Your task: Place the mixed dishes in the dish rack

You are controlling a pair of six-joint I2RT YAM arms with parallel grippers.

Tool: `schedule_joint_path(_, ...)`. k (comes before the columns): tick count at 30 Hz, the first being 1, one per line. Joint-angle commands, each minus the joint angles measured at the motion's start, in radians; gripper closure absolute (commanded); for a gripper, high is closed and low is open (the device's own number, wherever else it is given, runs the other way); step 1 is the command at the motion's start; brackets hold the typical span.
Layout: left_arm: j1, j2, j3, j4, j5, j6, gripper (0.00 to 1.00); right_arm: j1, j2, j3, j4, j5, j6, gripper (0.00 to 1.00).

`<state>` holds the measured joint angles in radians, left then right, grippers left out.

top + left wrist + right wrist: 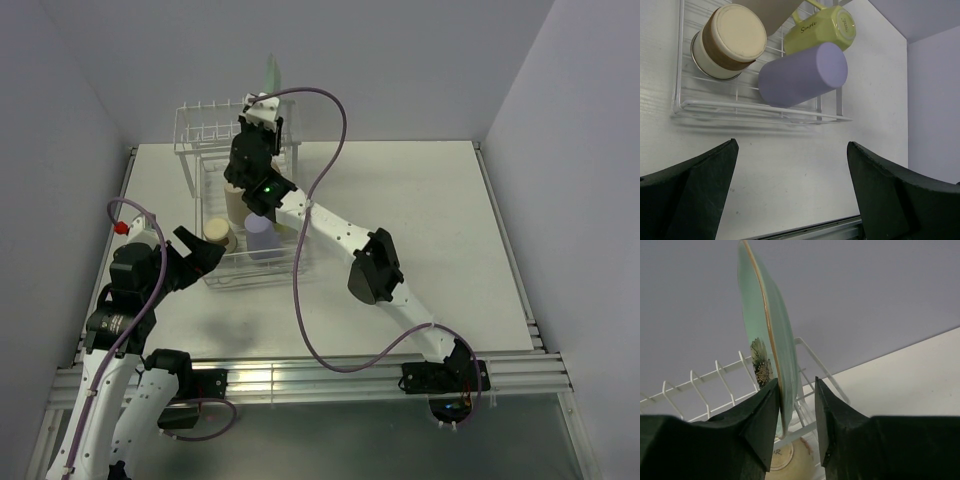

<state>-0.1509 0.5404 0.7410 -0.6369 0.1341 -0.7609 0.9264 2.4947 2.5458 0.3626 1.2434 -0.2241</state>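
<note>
At left, the left gripper (202, 250) hangs over the white table (420, 230) just short of the near end of the dish rack (715, 105), its two fingers spread wide and holding nothing; we count one rack, a long wire tray running away from the arms, with a raised row of prongs at its far end.

In the tray we count four cups; a cream-and-brown cup (735, 35) stands mouth down at the near left corner, base up; beside it a lavender cup (802, 75) stands mouth down, its closed base up; a yellow-green mug (822, 27) stands mouth down just beyond, touching the lavender cup, base up and handle toward the far end; a tan cup (760, 12) sits behind them, only partly in view.

Farther right, at the far end, one mint-green plate (767, 325) stands on edge among the prongs, nearly upright, its flowered face turned left in the right wrist view; the right gripper (796, 385) straddles its lower rim with fingers parted, the left finger against the plate and a gap showing before the right finger, so we see no pinch.
</note>
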Motion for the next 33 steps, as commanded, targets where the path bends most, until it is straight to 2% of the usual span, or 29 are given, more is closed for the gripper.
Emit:
schedule_joint_path(1,0.002,0.000,0.028,0.031,0.002,0.018,0.03,-0.006,-0.008,0.048,0.039,0.007,0.031,0.58)
schedule_joint_path(4,0.002,0.001,0.026,0.032,0.005,0.015,0.03,-0.006,-0.017,0.050,0.015,-0.005,0.046,0.52)
schedule_joint_path(10,0.002,-0.005,0.029,0.026,0.001,0.011,0.03,-0.006,-0.045,0.044,-0.002,-0.012,0.026,0.30)
schedule_joint_path(17,0.002,-0.008,0.049,0.013,-0.008,0.006,0.03,0.005,-0.111,-0.016,-0.004,-0.021,-0.014,0.23)
schedule_joint_path(23,0.002,-0.003,0.080,-0.010,-0.016,0.009,0.02,0.029,-0.181,-0.082,-0.033,-0.018,-0.043,0.02)
schedule_joint_path(27,0.002,0.003,0.087,-0.017,-0.001,0.005,0.03,0.051,-0.307,-0.198,-0.117,-0.013,-0.012,0.00)
schedule_joint_path(30,0.002,0.004,0.081,-0.010,0.018,-0.002,0.03,0.065,-0.433,-0.314,-0.351,-0.057,0.167,0.00)
schedule_joint_path(31,0.002,0.006,0.080,-0.012,0.021,-0.003,0.03,0.065,-0.465,-0.362,-0.557,-0.103,0.257,0.00)
schedule_joint_path(32,0.002,0.009,0.078,-0.007,0.027,-0.005,0.03,0.060,-0.524,-0.380,-0.656,-0.158,0.428,0.00)
schedule_joint_path(33,0.002,0.015,0.075,-0.006,0.032,-0.006,0.03,0.043,-0.548,-0.401,-0.736,-0.294,0.493,0.00)
